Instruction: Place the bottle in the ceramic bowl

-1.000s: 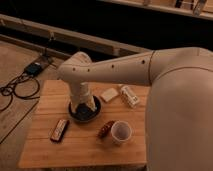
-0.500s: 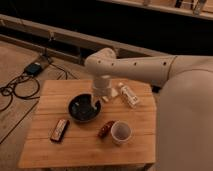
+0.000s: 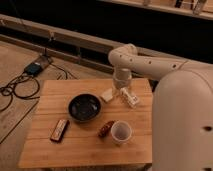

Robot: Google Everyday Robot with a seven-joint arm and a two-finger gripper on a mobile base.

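Observation:
The bottle [image 3: 129, 97] is small and white with a darker label. It lies on its side on the wooden table [image 3: 75, 150], at the back right. The ceramic bowl [image 3: 85, 107] is dark and glossy and sits near the table's middle, with nothing in it. My gripper [image 3: 120, 86] hangs under the white wrist at the table's back edge, just above and to the left of the bottle, between it and a cream block. It holds nothing that I can see.
A flat cream block [image 3: 107, 95] lies between the bowl and the bottle. A white cup [image 3: 121, 131] stands at the front right with a small brown item [image 3: 105, 129] beside it. A dark flat bar [image 3: 60, 130] lies front left. Cables [image 3: 20, 87] lie on the floor at left.
My arm has swung to the right, from over the bowl to the table's back right by the bottle. The bowl is uncovered now. The objects on the table have not moved.

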